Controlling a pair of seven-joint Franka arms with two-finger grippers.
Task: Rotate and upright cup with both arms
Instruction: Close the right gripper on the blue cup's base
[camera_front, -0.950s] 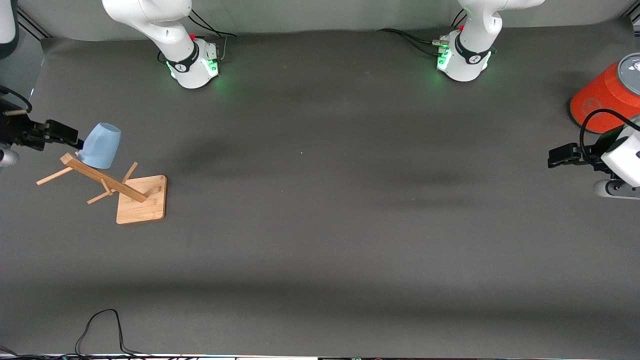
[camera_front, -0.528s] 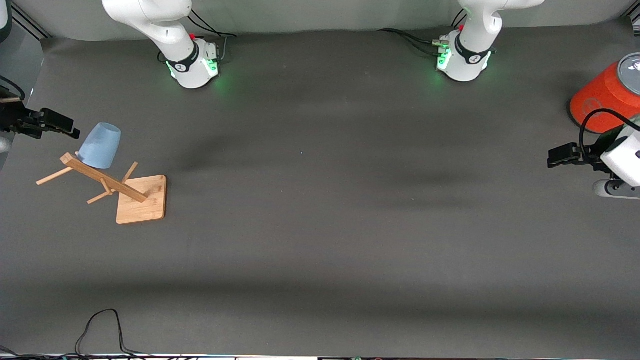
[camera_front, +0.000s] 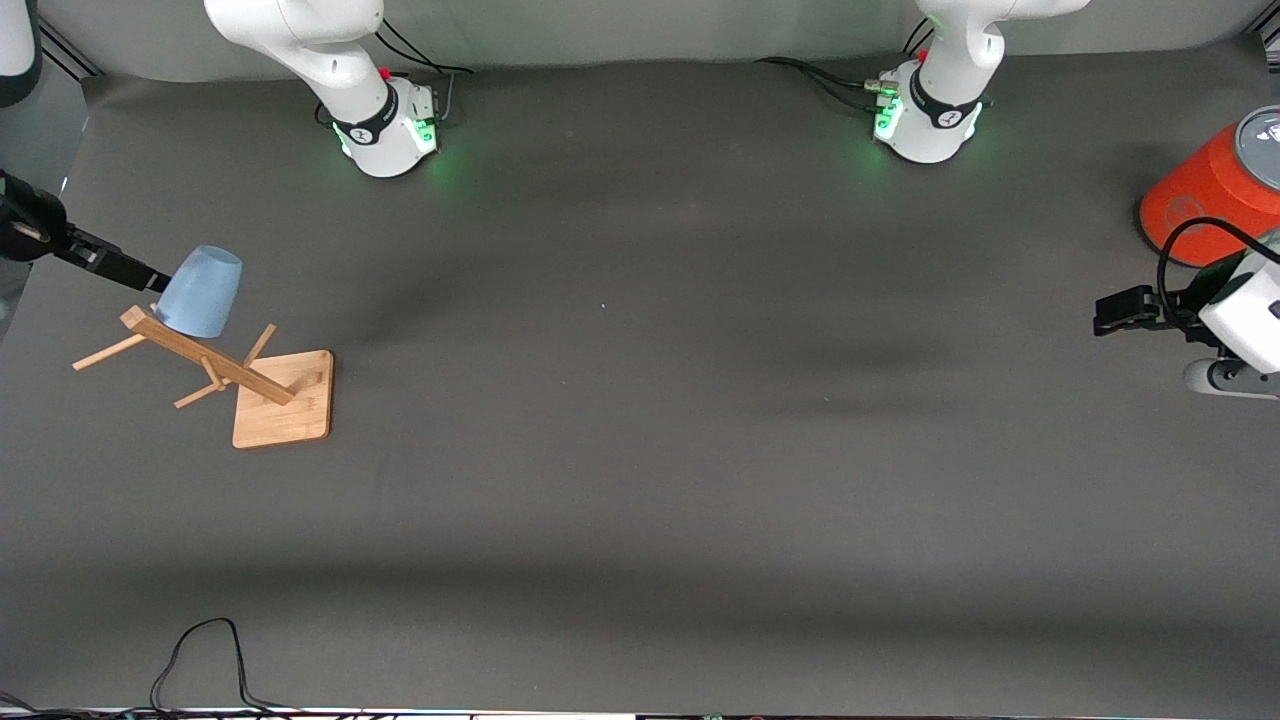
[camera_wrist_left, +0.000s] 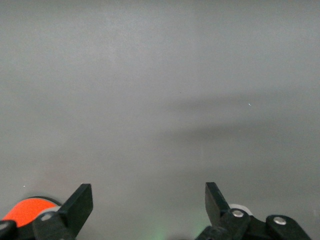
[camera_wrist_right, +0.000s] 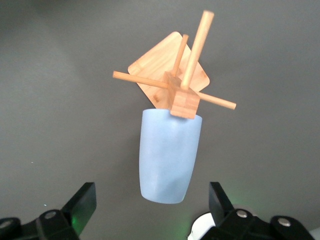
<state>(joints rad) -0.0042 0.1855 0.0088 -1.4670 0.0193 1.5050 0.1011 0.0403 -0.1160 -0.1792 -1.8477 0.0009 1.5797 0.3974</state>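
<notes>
Pale-blue plastic, matte and tapered, the cup (camera_front: 200, 292) hangs mouth-down on a peg of the wooden rack (camera_front: 215, 372), toward the right arm's end of the table; its closed bottom points up and away from the rack's post. In the right wrist view the cup (camera_wrist_right: 169, 154) shows its whole side wall, with the rim against the square top of the post and the other pegs spreading out around it above the flat bamboo base. Whether anything is inside the cup cannot be told, since its mouth is turned toward the rack. The right gripper (camera_front: 125, 268) hovers just beside the cup's bottom end, over the table's edge, with its fingers (camera_wrist_right: 82, 200) spread wide to either side of the cup and not touching it. The left gripper (camera_front: 1125, 310) waits over the left arm's end of the table, its fingers (camera_wrist_left: 80, 202) likewise wide apart with nothing between them. Near it stands a big orange cylinder (camera_front: 1205, 190) with a grey lid, closed, so its contents are hidden. A black cable (camera_front: 205, 650) lies on the dark grey table (camera_front: 640, 450) close to the front camera.
</notes>
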